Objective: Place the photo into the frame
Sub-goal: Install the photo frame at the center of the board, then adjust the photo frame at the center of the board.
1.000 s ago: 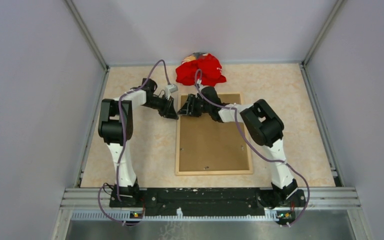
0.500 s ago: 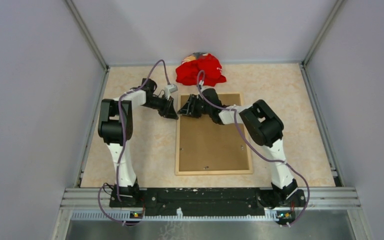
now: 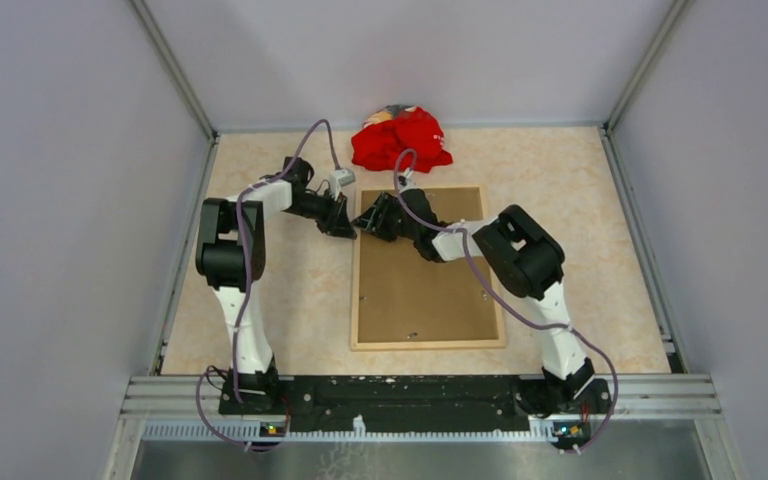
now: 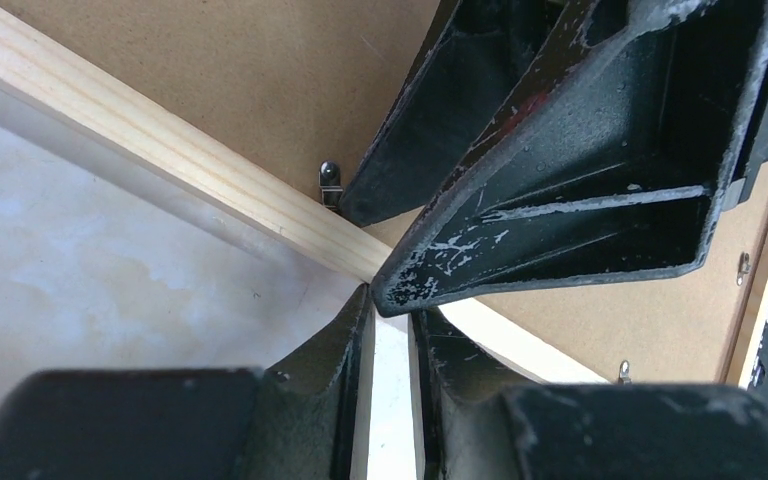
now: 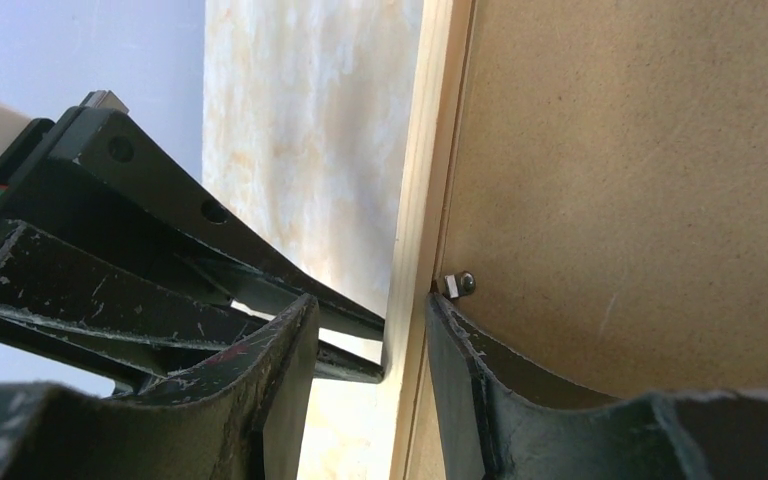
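Note:
The light-wood frame (image 3: 428, 344) lies face down on the table with the brown backing board (image 3: 425, 290) filling it. The photo is hidden. My left gripper (image 3: 345, 226) rests its tips against the outside of the frame's left rail (image 4: 160, 140) near the far corner. Its jaws are almost together with nothing between them (image 4: 390, 300). My right gripper (image 3: 368, 222) is open and straddles the same rail (image 5: 425, 150). One finger is outside the rail and the other lies on the board beside a small metal clip (image 5: 457, 285).
A crumpled red cloth (image 3: 403, 140) lies just beyond the frame's far edge. More small metal clips (image 4: 330, 185) sit along the inner edge of the rails. Grey walls enclose the beige table on three sides.
The right arm's elbow has swung a little to the left and its wrist has shifted slightly along the rail. The left arm and the frame have not moved.

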